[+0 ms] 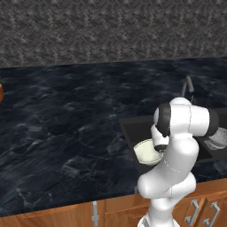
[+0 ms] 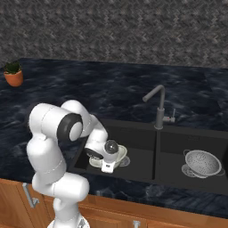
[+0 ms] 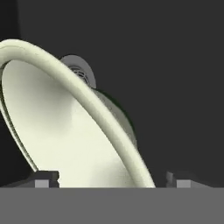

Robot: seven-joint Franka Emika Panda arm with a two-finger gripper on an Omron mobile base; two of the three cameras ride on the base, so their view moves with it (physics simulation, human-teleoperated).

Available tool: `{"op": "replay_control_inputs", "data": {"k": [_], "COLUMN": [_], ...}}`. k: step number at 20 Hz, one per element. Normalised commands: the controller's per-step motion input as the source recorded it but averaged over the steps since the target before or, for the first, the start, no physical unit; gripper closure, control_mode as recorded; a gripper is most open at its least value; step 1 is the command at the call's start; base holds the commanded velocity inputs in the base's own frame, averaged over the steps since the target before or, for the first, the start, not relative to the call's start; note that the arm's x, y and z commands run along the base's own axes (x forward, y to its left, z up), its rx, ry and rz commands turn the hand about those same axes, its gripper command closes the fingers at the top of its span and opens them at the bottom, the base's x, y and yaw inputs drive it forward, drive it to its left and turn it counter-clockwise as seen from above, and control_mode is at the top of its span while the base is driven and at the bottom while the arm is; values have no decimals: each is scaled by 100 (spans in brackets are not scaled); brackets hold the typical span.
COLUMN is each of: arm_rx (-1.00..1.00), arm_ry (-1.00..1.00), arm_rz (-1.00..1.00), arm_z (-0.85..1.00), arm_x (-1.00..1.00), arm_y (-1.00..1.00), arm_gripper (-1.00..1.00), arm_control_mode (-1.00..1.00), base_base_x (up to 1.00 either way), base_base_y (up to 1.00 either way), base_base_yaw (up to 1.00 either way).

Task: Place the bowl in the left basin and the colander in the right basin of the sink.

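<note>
The cream bowl [image 2: 121, 153] lies in the left basin [image 2: 136, 138] of the black sink, partly over the silver drain [image 3: 81, 72]. My gripper [image 3: 113, 180] is down in that basin at the bowl's near edge, and it is open. Its fingertips [image 3: 45, 179] stand far apart, and the bowl's rim [image 3: 105, 120] runs between them without touching either one. From the left the bowl [image 1: 147, 151] shows beside my forearm. The perforated silver colander [image 2: 202, 163] sits upright in the right basin [image 2: 192, 141], apart from my arm.
A grey gooseneck faucet [image 2: 158, 106] rises behind the divider between the basins. Dark marble counter [image 1: 62, 124] stretches left of the sink. A potted plant [image 2: 14, 75] stands at the far left by the stone wall. Wooden cabinet fronts [image 1: 111, 213] run below the counter.
</note>
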Motion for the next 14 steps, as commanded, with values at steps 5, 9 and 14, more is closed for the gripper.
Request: {"op": "replay_control_inputs", "data": {"k": [5, 9, 14], "arm_rx": [0, -1, 0], "arm_ry": [0, 2, 9], "arm_rz": [0, 0, 0], "arm_z": [51, 61, 72], "arm_x": [0, -1, -7], "arm_y": [0, 0, -3], "arm_gripper": [-100, -100, -100], "arm_control_mode": [-100, -100, -100], "base_base_x": [0, 0, 0], "base_base_y": [0, 0, 0], "base_base_yaw": [0, 0, 0]}}
